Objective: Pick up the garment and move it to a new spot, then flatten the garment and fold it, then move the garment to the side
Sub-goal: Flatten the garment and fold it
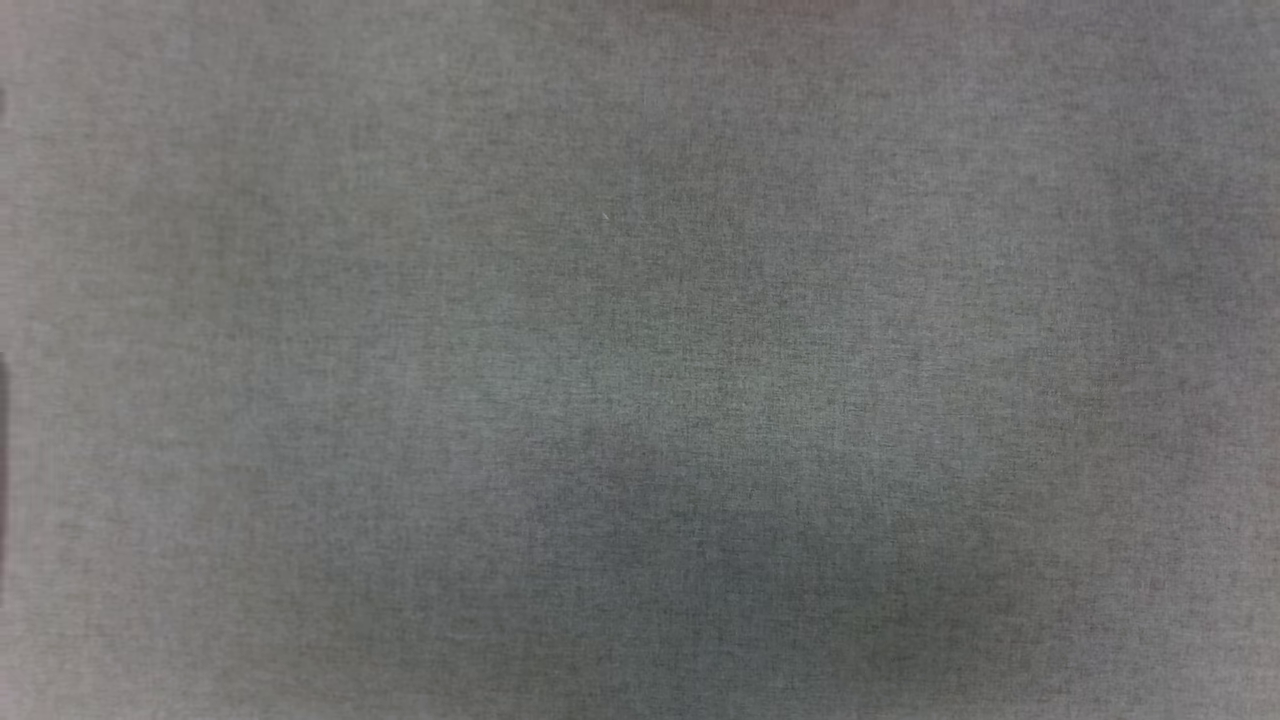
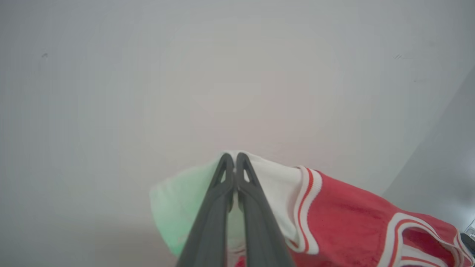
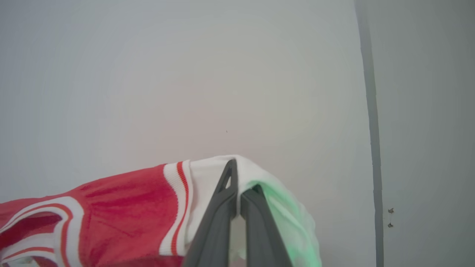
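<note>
The garment [image 2: 341,218] is a red jersey with white sleeves and red-and-white striped trim. In the left wrist view my left gripper [image 2: 234,157] is shut on a white sleeve of it, and the red body hangs off toward the lower right. In the right wrist view my right gripper [image 3: 241,174] is shut on the other white sleeve of the garment [image 3: 122,207], whose red body stretches toward the lower left. Both sleeves show a green tint close to the fingers. The garment is held up in front of a pale wall.
The head view looks down on the grey cloth-covered surface [image 1: 640,360]. A pale wall [image 2: 222,74] stands behind the left gripper. In the right wrist view a grey vertical strip [image 3: 371,111] runs down the wall at the right.
</note>
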Tool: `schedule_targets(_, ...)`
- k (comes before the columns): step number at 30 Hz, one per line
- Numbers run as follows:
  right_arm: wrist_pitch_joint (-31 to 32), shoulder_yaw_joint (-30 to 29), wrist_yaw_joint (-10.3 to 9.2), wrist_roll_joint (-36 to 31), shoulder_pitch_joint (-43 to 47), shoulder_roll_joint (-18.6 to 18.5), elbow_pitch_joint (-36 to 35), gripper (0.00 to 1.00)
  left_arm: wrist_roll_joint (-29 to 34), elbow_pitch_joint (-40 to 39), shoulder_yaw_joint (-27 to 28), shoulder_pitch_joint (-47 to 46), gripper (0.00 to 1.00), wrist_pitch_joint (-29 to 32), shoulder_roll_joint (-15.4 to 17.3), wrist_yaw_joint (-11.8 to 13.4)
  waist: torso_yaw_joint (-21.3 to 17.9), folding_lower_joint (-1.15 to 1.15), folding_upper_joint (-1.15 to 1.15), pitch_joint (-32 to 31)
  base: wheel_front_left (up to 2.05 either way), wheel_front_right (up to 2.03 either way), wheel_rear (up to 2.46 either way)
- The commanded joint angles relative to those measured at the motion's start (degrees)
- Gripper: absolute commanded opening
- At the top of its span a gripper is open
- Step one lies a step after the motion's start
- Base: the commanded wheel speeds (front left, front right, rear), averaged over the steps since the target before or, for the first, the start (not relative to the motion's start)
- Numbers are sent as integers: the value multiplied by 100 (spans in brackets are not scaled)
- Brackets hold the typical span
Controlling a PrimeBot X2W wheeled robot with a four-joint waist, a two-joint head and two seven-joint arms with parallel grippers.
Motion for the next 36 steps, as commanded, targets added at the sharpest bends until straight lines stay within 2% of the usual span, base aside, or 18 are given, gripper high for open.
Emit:
schedule_targets(1, -36, 5, -10, 3, 56, -94, 3, 0, -38, 60, 31, 33, 0, -13, 42, -29, 49, 0, 0, -78, 0, 0, 0)
schedule_targets(6, 190, 465, -10, 287, 701, -370, -290, 0, -296, 289, 4, 568, 0, 263, -70, -312, 109, 0, 0, -282, 0, 0, 0)
schedule_targets(10, 452, 826, -9, 597, 1665, -707, -867, 0, -376, 107, -196, 1453, 0, 527, 59, -402, 104, 0, 0, -465, 0, 0, 0)
schedule_targets(14, 736, 1026, -9, 952, 2980, -1104, -1623, 0, -527, -578, -394, 2616, 0, 550, 216, -412, 134, 0, 0, -673, 0, 0, 0)
schedule_targets(16, 891, 1045, -9, 1102, 3696, -1268, -2059, 0, -476, -1145, -615, 3240, 0, 498, 427, -414, 116, 0, 0, -746, 0, 0, 0)
schedule_targets(20, 1167, 872, -9, 1357, 5062, -1585, -2852, 0, -488, -1833, -795, 4311, 0, 257, 700, -403, 117, 0, 0, -905, 0, 0, 0)
schedule_targets(26, 1605, 322, -9, 1368, 6758, -1694, -3850, 0, -561, -2679, -840, 5712, 0, -110, 1002, -39, 82, 0, 0, -1097, 0, 0, 0)
schedule_targets(36, 2494, -767, -9, 1178, 8843, -1356, -5199, 0, -820, -4584, -701, 7832, 0, -538, 1732, 775, 94, 0, 0, -1169, 0, 0, 0)
